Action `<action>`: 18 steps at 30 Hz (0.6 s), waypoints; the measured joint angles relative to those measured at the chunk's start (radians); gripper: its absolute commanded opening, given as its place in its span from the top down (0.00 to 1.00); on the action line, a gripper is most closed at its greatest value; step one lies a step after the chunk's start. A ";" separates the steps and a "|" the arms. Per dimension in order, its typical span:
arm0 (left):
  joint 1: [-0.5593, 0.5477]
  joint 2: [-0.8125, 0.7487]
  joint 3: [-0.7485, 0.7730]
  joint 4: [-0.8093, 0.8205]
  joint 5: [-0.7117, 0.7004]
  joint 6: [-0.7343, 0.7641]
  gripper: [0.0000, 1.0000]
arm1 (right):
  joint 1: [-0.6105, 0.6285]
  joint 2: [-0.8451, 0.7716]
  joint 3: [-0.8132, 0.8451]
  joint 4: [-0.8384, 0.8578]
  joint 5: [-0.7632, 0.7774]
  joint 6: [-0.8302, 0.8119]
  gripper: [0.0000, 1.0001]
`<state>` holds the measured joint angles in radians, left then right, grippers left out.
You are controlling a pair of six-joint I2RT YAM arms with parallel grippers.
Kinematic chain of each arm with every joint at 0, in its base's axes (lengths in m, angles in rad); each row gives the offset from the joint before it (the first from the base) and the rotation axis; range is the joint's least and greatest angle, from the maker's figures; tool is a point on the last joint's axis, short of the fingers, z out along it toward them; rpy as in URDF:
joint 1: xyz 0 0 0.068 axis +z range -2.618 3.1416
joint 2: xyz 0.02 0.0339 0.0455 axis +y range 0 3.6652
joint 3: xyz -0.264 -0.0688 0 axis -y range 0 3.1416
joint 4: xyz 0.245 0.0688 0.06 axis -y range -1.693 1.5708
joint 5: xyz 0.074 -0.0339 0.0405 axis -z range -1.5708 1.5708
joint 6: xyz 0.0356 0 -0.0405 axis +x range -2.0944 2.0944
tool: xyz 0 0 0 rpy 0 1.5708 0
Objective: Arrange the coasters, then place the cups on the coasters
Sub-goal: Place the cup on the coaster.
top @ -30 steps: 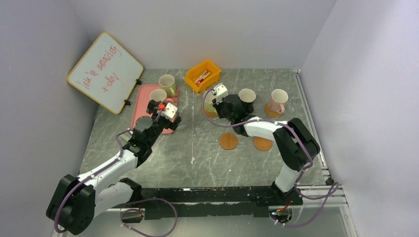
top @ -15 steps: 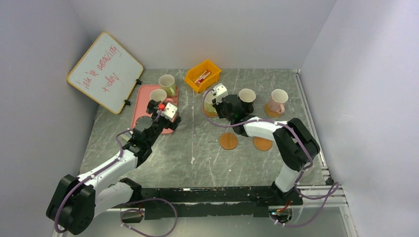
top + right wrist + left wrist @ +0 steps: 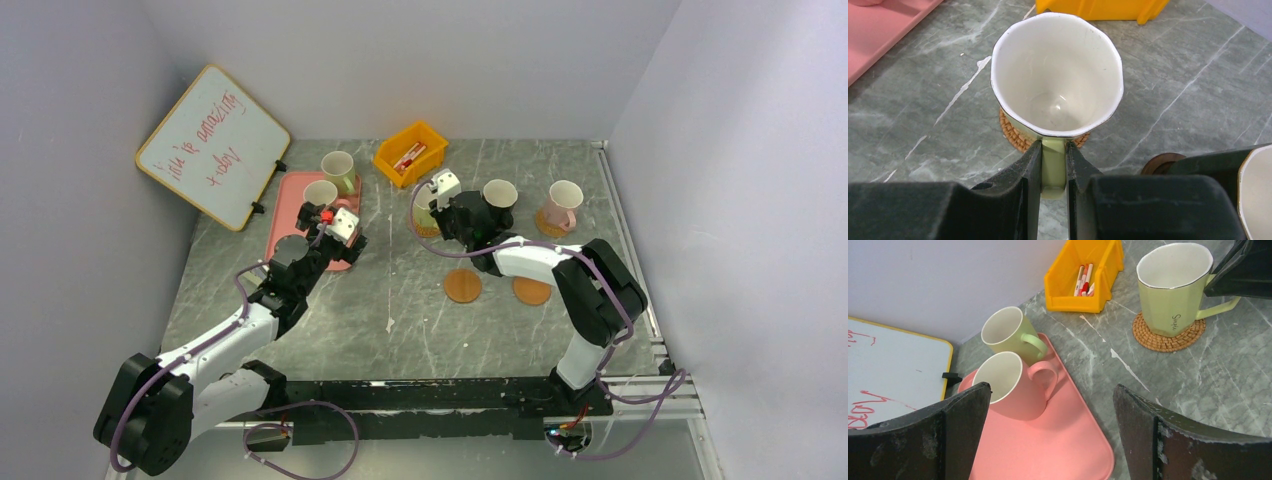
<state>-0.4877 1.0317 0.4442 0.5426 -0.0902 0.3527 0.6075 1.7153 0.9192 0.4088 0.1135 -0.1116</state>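
My right gripper (image 3: 1053,150) is shut on the handle of a pale green cup (image 3: 1057,70), which stands upright on the woven tan coaster (image 3: 1013,132). My left gripper (image 3: 1051,390) hangs open above the pink tray (image 3: 1058,450), just short of a pink cup (image 3: 1008,390). Another green cup (image 3: 1008,330) stands behind that one on the tray. A black cup (image 3: 499,200) rests on the dark brown coaster (image 3: 1160,162), and a pink cup (image 3: 565,203) sits on an orange coaster (image 3: 548,222). Two bare orange coasters (image 3: 462,286) (image 3: 531,291) lie nearer the arms.
A yellow bin (image 3: 411,152) holding markers stands at the back centre. A whiteboard (image 3: 213,145) leans against the left wall beside the tray. The right wall runs close to the pink cup on its coaster.
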 measured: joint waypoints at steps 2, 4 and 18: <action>0.000 0.000 0.000 0.000 0.000 0.000 0.03 | 0.000 0.000 0.000 0.000 0.000 0.000 0.85; 0.000 0.000 0.000 0.000 0.000 0.000 0.03 | 0.000 0.000 0.000 0.000 0.000 0.000 0.84; 0.000 0.000 0.000 0.000 0.003 0.000 0.03 | 0.000 0.000 0.000 -0.001 -0.002 0.000 0.75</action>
<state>-0.4877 1.0317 0.4442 0.5426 -0.0872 0.3527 0.6075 1.7153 0.9195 0.4076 0.1116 -0.1112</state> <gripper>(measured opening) 0.972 0.238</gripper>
